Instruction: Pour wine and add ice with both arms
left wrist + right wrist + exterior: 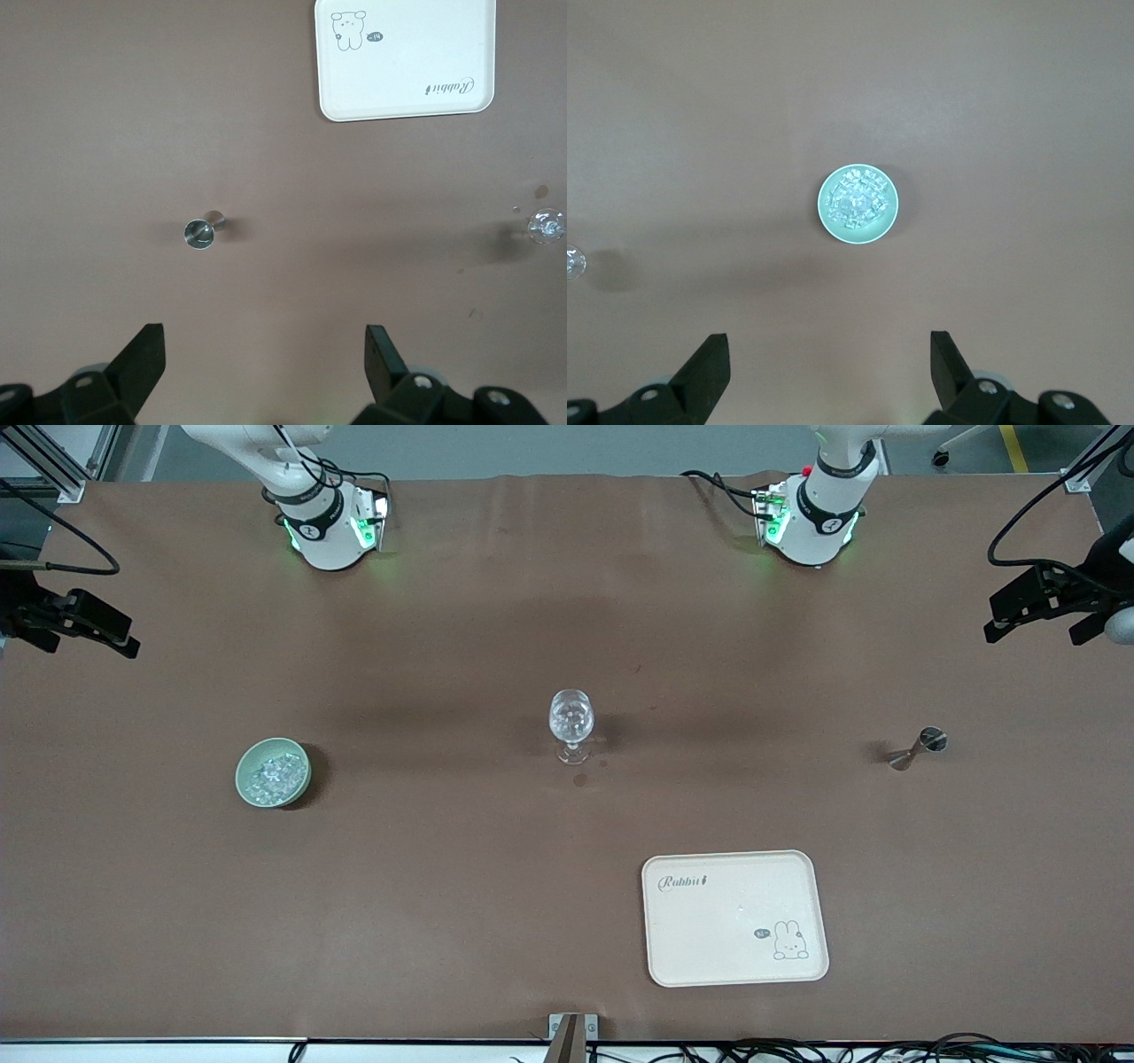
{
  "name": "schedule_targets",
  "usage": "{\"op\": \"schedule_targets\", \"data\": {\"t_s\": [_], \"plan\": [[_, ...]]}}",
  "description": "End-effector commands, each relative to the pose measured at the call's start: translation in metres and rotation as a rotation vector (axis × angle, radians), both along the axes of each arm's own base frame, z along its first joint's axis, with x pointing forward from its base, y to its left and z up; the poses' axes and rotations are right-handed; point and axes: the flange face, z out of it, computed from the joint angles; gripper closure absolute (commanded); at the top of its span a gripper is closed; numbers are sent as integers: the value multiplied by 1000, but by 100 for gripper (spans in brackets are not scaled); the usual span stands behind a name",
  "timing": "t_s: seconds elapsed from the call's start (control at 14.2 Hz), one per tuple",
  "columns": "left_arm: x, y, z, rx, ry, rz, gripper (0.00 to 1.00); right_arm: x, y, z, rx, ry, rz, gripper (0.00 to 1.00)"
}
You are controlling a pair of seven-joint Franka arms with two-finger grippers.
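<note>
1. Step in hand, as judged: the very start. Neither arm held anything, and nothing on the surface looked handled.
2. The left tool hung high over the left arm's end of the surface, fingers spread wide and empty. Below it stood a small metal jigger, shiny, with two cones joined at a narrow waist, well apart from everything else.
3. The right tool hung high over the right arm's end, likewise spread wide and empty. Below it sat the pale green bowl, round, smooth and matte.
4. The ice lay heaped in that bowl: many small clear chunks, glassy, with whitish glints.
5. The stemmed glass stood upright at mid-surface, between bowl and jigger and well apart from both. It was thin, clear and round-bodied on a slim stem and flat foot. Whether it held liquid could not be told.
6. A cream tray, rectangular with rounded corners, a rabbit print and a low rim, lay nearer the front camera than the glass, toward the left arm's end.
7. Next move, as judged: the left tool must descend and close on the jigger's narrow waist without tipping it. The right must take the bowl by its rim. Slick metal and loose ice call for a level carry.
</note>
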Motion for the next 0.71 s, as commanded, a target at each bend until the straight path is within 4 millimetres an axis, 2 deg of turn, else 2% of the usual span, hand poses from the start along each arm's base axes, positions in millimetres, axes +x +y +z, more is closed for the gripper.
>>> {"op": "schedule_targets", "data": {"t_s": [0.0,0.35,0.64], "plan": [[-1,1,2,12,-3,4,1,-6,1,5,2,-2,10,0],[0,0,2,9,-3,4,0,-7,1,5,2,0,11,0],[0,9,-4,16,15,32,0,-4,2,2,7,0,9,0]]}}
